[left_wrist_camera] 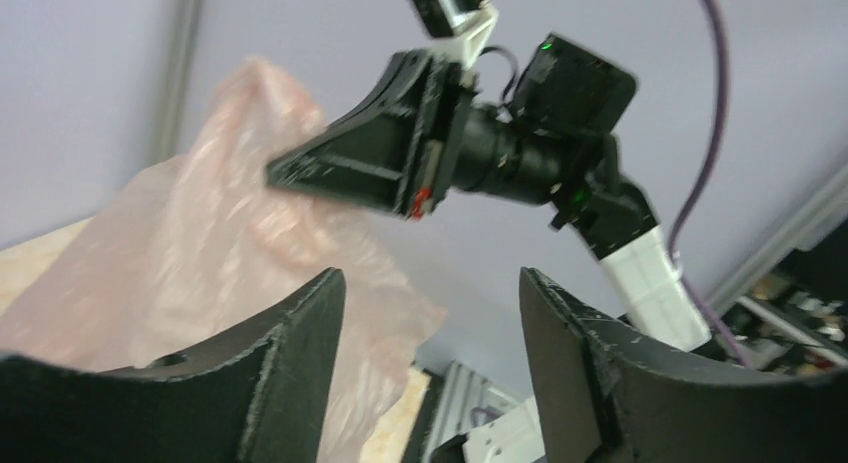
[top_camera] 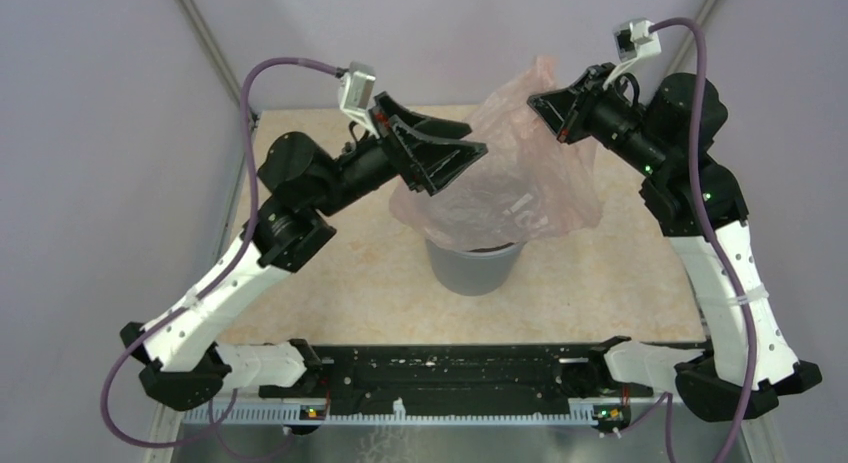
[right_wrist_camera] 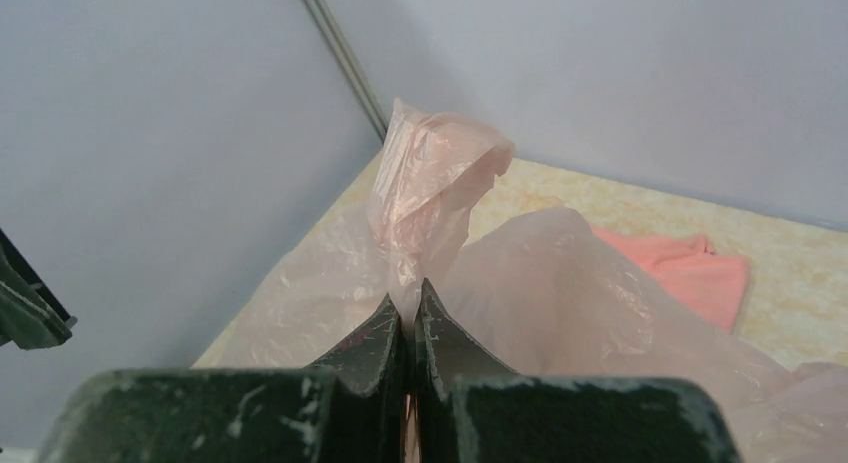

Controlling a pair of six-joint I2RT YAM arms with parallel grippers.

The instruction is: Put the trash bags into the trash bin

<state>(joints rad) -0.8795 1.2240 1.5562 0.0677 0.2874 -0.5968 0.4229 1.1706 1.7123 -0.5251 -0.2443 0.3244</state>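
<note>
Top external view: my right gripper (top_camera: 541, 102) is pinched tight on a gathered corner of the thin, see-through pale pink plastic bag (top_camera: 520, 178), lifted above the plain grey round plastic bin (top_camera: 470, 270); the film drapes over the bin's mouth. My left gripper (top_camera: 458, 161) gapes wide, holding nothing, at the bag's left side
</note>
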